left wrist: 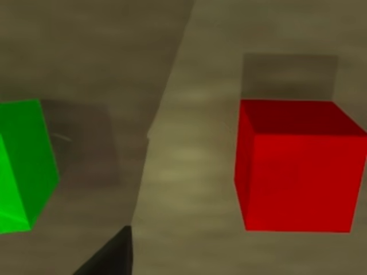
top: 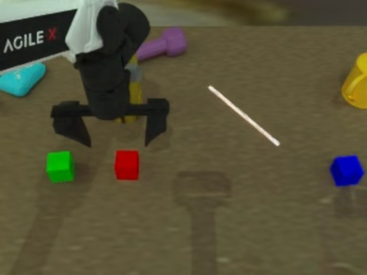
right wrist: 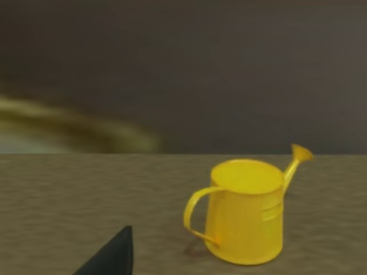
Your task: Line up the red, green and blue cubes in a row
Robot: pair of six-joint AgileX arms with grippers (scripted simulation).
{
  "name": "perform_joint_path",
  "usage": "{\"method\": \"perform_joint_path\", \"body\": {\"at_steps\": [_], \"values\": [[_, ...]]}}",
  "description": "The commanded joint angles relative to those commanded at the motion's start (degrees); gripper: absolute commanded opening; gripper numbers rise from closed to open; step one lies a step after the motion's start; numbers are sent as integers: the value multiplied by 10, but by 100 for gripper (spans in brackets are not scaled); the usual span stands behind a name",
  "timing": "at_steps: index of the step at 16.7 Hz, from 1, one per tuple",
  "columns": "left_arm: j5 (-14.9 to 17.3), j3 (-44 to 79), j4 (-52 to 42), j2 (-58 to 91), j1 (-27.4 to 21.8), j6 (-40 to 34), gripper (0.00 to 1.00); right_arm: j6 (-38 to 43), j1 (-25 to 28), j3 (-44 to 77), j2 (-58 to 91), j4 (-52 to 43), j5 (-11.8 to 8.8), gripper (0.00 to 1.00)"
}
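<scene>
**Red, green and blue: three cubes, one of each**

Red cube (top: 127,165) and green cube (top: 60,166) sit near each other at the left of the brown tabletop (top: 241,195), with a gap between them. The blue cube (top: 346,171) sits alone, well apart, at the right edge. That makes three cubes.

The left pincer (top: 117,127) hangs over the tabletop just behind the red and green cubes. Its two black fingers are spread wide and hold nothing.

The right pincer is hard to see. Only one dark finger tip (right wrist: 112,256) shows in the right wrist view, so nobody can tell if it is wide or closed.

There is one white stick (top: 243,115), one purple thing (top: 163,44), one light blue thing (top: 22,79) and one yellow watering can (right wrist: 246,209). The can is cut off at the top view's right edge. Something yellow is mostly hidden behind the left arm.
</scene>
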Motion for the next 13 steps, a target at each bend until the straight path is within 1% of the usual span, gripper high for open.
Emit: {"method": "perform_joint_path", "body": {"at_steps": [5,7,11,13], "values": [[0,-9,11,3,2,2,100,0,0,0,0,0,0,100],[0,-29,44,17,2,2,100,0,0,0,0,0,0,100],[0,-80,143,58,1,2,100,0,0,0,0,0,0,100],[1,-97,170,72,1,2,100,0,0,0,0,0,0,100]]}}
